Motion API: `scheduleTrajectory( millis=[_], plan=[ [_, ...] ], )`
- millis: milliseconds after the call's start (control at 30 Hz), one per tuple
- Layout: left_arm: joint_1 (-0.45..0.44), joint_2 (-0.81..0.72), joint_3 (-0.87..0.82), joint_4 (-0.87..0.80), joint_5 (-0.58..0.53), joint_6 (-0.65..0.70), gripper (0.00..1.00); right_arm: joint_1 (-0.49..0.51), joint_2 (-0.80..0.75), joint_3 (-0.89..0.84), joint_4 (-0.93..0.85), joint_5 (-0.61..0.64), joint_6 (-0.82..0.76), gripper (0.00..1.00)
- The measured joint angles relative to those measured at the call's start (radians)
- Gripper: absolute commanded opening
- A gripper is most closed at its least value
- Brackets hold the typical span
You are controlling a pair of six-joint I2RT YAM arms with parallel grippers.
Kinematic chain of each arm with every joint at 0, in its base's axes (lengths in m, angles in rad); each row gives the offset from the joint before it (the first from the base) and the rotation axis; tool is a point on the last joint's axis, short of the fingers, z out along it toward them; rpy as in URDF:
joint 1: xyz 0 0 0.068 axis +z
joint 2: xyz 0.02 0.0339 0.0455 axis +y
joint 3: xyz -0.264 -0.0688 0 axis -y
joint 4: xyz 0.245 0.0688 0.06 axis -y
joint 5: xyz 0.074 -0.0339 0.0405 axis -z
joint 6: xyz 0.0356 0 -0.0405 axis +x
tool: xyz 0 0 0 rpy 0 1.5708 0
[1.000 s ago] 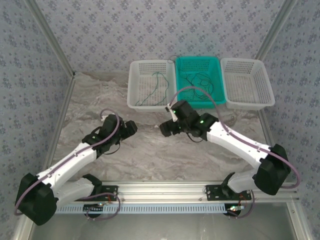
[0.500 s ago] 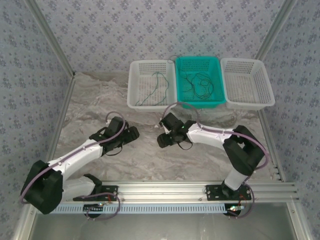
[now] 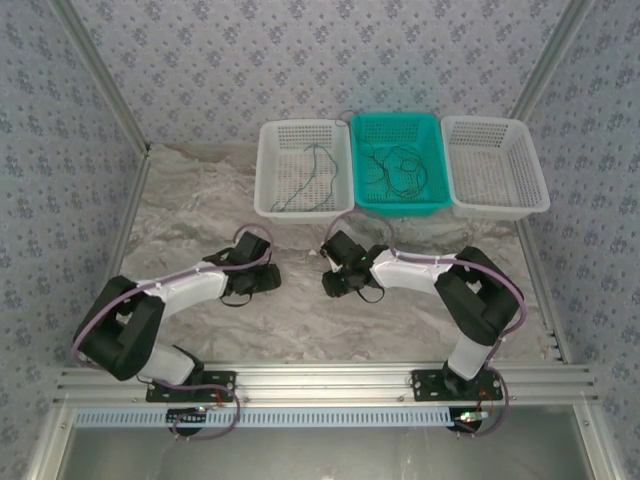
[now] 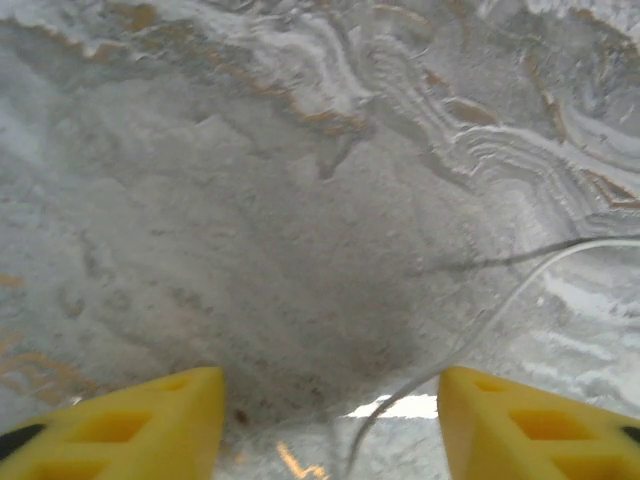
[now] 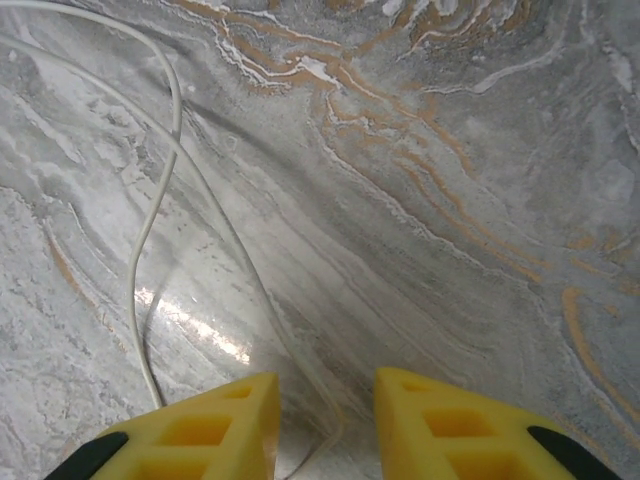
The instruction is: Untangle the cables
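The left pincer (image 3: 266,279) hangs low over the marbled worktop (image 3: 190,200). Its wrist view shows the left pincer (image 4: 330,425) with jaws set well apart and gripping nothing; a whitish cable (image 4: 600,242) lies on the worktop, curving in from the right and passing down between the yellow fingers (image 4: 150,420). At the back, the left white basket (image 3: 262,170) holds a single green cable (image 3: 329,172). The right pincer (image 3: 335,283) is also low over the worktop, facing the left one. In its wrist view the right pincer (image 5: 325,425) has jaws close together with a narrow gap left, and the thin whitish cable (image 5: 177,105) loops into that gap unpinched. The teal basket (image 3: 395,118) holds tangled cables (image 3: 398,165). A right white basket (image 3: 495,122) stands just beside it
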Motion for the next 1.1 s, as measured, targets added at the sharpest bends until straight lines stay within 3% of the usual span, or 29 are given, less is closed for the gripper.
scheduleTrajectory(
  millis=[133, 200, 233, 400, 567, 867, 967, 1100],
  plan=[
    [-0.019, 0.06, 0.042, -0.009, -0.034, 0.009, 0.15, 0.0, 0.0, -0.005, 0.006, 0.008, -0.007, 0.13],
    [-0.019, 0.068, 0.051, -0.025, -0.053, 0.013, 0.03, 0.0, 0.0, -0.014, 0.01, 0.023, 0.0, 0.01],
    [-0.019, 0.069, 0.053, -0.027, -0.059, 0.005, 0.0, -0.002, -0.002, -0.018, 0.013, 0.032, 0.007, 0.0],
    [-0.031, 0.052, 0.053, -0.024, -0.08, -0.008, 0.0, -0.031, -0.075, -0.092, 0.039, 0.108, 0.071, 0.0],
    [-0.004, -0.093, 0.049, -0.062, -0.124, -0.02, 0.0, -0.143, -0.264, -0.244, 0.082, 0.133, 0.161, 0.0],
    [0.168, -0.346, 0.051, -0.18, -0.186, -0.047, 0.0, -0.407, -0.716, -0.476, 0.067, 0.161, 0.357, 0.0],
    [0.229, -0.417, 0.051, -0.203, -0.174, -0.048, 0.0, -0.451, -0.882, -0.501, 0.015, 0.184, 0.392, 0.0],
    [0.237, -0.464, 0.051, -0.175, -0.063, -0.028, 0.0, -0.459, -1.025, -0.501, -0.019, 0.192, 0.39, 0.0]
  ],
)
